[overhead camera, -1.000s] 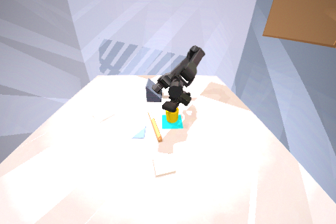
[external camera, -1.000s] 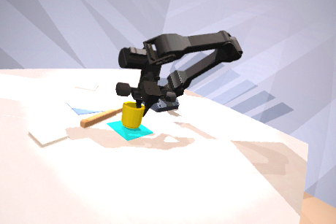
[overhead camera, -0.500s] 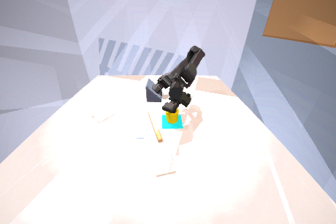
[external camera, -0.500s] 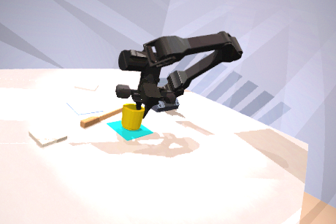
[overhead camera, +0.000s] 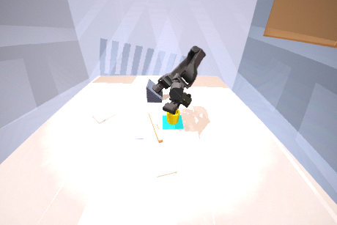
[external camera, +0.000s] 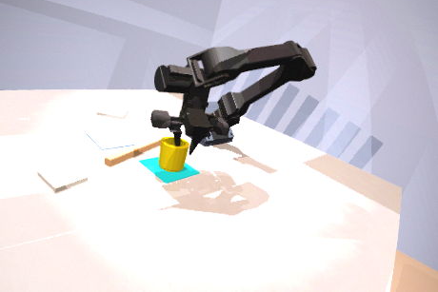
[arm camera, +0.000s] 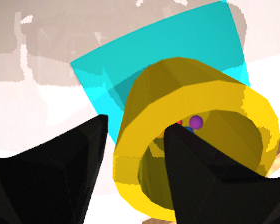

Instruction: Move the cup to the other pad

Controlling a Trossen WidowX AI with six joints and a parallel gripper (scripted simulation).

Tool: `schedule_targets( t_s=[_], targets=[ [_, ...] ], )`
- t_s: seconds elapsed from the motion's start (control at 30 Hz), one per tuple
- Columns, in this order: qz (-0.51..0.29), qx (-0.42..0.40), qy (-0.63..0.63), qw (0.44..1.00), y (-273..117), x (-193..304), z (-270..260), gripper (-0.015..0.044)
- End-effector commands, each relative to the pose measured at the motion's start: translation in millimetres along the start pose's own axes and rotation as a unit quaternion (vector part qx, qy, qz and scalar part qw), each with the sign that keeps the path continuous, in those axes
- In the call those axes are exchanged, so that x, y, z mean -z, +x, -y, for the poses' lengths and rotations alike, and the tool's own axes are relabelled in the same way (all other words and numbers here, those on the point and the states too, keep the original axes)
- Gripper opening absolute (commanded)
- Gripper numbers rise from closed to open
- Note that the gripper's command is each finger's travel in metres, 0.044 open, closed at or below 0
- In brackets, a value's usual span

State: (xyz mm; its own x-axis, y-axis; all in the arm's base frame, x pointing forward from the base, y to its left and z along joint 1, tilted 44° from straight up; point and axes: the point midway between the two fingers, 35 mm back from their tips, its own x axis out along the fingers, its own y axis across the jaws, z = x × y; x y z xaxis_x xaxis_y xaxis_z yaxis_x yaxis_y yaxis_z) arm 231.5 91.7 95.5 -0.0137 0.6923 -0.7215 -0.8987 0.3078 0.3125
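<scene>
The yellow cup (overhead camera: 173,119) (external camera: 172,155) (arm camera: 156,82) stands upright on the cyan pad (overhead camera: 178,127) (external camera: 188,173) (arm camera: 166,40). Inside it a purple marble (arm camera: 196,122), part of a blue marble (arm camera: 189,129) and a bit of a red marble (arm camera: 179,122) show; the rest of the inside is hidden by a finger. My gripper (external camera: 185,148) (arm camera: 136,125) is partly open around the cup's near wall, one finger inside the cup and the other outside with a gap to the wall. The blue pad (external camera: 116,146) is washed out by glare; only its edge shows.
An orange-brown bar (overhead camera: 155,129) (external camera: 129,154) lies between the two pads. Pale flat tiles lie farther off, one near the front (overhead camera: 166,173) and one at the left (overhead camera: 103,119) in the top view. The arm stands over the cup.
</scene>
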Motion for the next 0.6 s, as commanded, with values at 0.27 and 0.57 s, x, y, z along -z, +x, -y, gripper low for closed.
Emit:
schedule_targets(
  t_s=[0.27,0.57],
  targets=[
    [0.0,0.001,0.0,1.0,-11.2,0.1,1.1,0.0146],
    [-0.001,0.001,0.001,1.0,-23.0,0.6,1.3,0.0146]
  ],
)
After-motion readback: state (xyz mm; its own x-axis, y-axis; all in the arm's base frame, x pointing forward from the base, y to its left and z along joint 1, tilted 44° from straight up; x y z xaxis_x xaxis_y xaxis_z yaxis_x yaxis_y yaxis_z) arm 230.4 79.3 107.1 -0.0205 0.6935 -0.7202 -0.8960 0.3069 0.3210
